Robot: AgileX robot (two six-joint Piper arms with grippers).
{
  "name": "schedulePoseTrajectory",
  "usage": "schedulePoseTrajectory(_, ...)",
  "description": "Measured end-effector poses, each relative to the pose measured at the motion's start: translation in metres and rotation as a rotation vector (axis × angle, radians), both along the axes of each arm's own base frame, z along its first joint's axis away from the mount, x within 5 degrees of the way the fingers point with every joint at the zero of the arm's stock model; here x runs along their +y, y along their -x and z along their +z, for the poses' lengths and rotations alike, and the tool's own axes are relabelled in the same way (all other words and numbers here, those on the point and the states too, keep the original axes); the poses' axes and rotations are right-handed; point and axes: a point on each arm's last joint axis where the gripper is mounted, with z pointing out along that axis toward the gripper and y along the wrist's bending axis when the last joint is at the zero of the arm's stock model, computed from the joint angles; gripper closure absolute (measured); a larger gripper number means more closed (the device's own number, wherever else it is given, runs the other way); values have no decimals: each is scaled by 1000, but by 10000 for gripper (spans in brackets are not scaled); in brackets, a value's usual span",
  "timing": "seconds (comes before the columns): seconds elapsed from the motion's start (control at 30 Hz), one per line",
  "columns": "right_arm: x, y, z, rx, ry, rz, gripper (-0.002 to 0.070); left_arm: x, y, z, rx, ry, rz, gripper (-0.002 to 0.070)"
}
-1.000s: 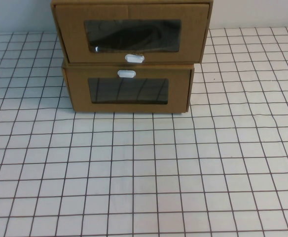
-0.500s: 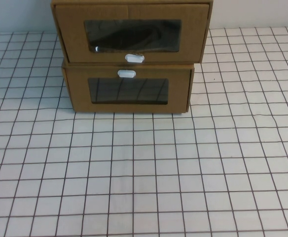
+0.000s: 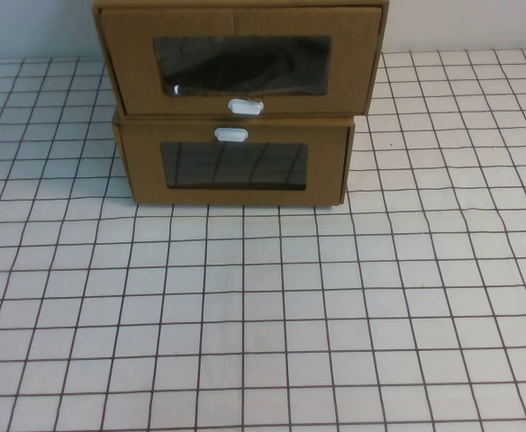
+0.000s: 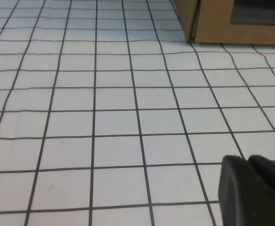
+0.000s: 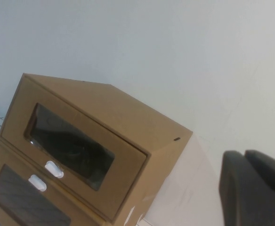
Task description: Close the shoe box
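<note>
While both arms sit out of the work area, the shoe box (image 3: pixel 241 58) is the upper of two stacked cardboard boxes at the far edge of the gridded surface (image 3: pixel 263 306), against the white wall (image 5: pixel 142 52). Its white pull tab (image 3: pixel 245 106) sits just below its clear window (image 3: pixel 241 65); something dark shows through the window. The drawer front stands a little proud of its sleeve — visible in the right wrist view.

The lower box (image 3: pixel 234 162) carries it, with its own white tab (image 3: pixel 231 135) above its window, so the two tabs sit close together.

Left pincer (image 4: pixel 253 190): low over the surface near the robot's side, well apart from the boxes — only a dark sliver in the high view's bottom-left corner. Apart or together: cannot tell.

Right pincer (image 5: pixel 255 188): raised, looking at the boxes from the side, touching nothing. Cannot tell its state either.
</note>
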Motion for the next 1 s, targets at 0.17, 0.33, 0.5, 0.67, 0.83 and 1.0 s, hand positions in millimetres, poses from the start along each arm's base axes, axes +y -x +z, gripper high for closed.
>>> schedulePoseTrajectory(0.17, 0, 0, 0, 0, 0, 0, 689, 0, 0, 0, 0, 0, 0, 678)
schedulePoseTrajectory(0.33, 0, 0, 0, 0, 0, 0, 689, 0, 0, 0, 0, 0, 0, 678)
schedulePoseTrajectory(0.5, 0, 0, 0, 0, 0, 0, 689, 0, 0, 0, 0, 0, 1, 677)
schedulePoseTrajectory(0.67, 0, 0, -1, 1, 1, 0, 690, 0, 0, 0, 0, 2, 1, 677)
schedulePoseTrajectory(0.83, -4, 8, -6, -63, 54, -1, 689, 0, 0, 0, 0, 2, 1, 677)
schedulePoseTrajectory(1.0, -14, 21, -19, -47, -72, 8, 689, 0, 0, 0, 0, 2, 1, 677)
